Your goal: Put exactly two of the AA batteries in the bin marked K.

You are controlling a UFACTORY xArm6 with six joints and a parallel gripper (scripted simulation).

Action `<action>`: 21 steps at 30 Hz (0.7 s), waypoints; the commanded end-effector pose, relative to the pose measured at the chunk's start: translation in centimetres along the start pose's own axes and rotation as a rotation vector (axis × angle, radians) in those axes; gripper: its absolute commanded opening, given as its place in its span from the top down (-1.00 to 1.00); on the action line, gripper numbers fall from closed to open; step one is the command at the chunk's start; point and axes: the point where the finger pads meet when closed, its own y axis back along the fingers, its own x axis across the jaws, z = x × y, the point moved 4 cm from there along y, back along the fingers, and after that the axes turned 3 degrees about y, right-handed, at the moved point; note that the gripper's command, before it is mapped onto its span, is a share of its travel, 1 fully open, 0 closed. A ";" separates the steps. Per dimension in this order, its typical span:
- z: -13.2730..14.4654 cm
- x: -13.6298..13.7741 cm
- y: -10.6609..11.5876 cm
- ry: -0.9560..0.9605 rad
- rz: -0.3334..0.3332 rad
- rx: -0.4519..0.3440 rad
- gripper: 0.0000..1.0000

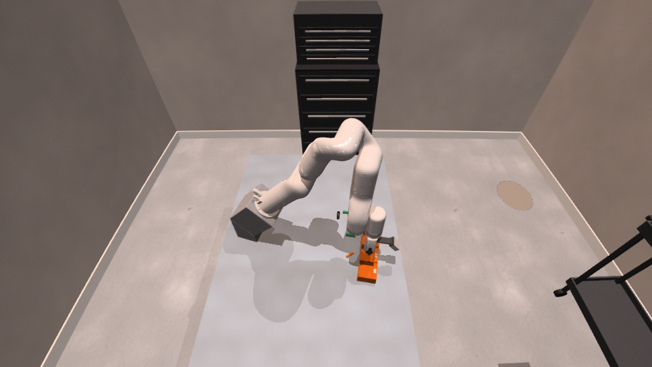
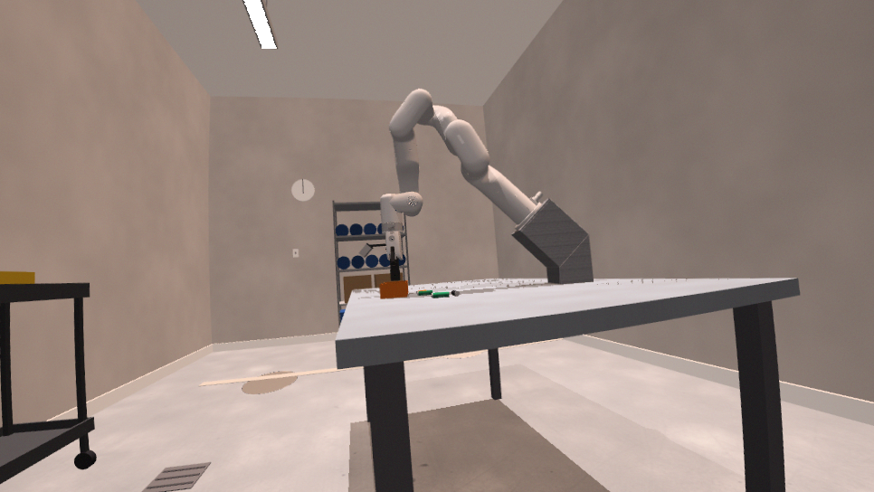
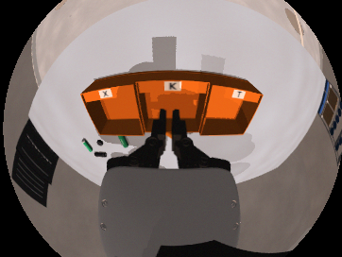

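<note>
The orange three-part bin [image 3: 171, 108] stands on the table, with its parts marked X, K [image 3: 171, 86] and T. It also shows in the overhead view [image 1: 367, 266]. My gripper [image 3: 169, 118] hangs just above the middle part, K, with its fingers pointing down into it. The fingers are shut with only a thin slit between them, and I see nothing in that slit. Two green batteries [image 3: 122, 141] [image 3: 84, 144] lie on the table to the left of the bin. The fingers hide part of K's floor.
A small black thing [image 3: 99, 154] lies near the green batteries. A small orange stick [image 1: 350, 254] lies beside the bin. The arm's dark base block [image 1: 253, 216] stands at the table's left side. The table edge runs close to the right of the bin.
</note>
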 end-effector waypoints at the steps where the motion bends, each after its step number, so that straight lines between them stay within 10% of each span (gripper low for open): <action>1: -0.1 0.0 0.9 0.000 -0.002 0.002 0.85; 21: 0.1 -5.0 2.4 0.000 -0.002 0.002 0.85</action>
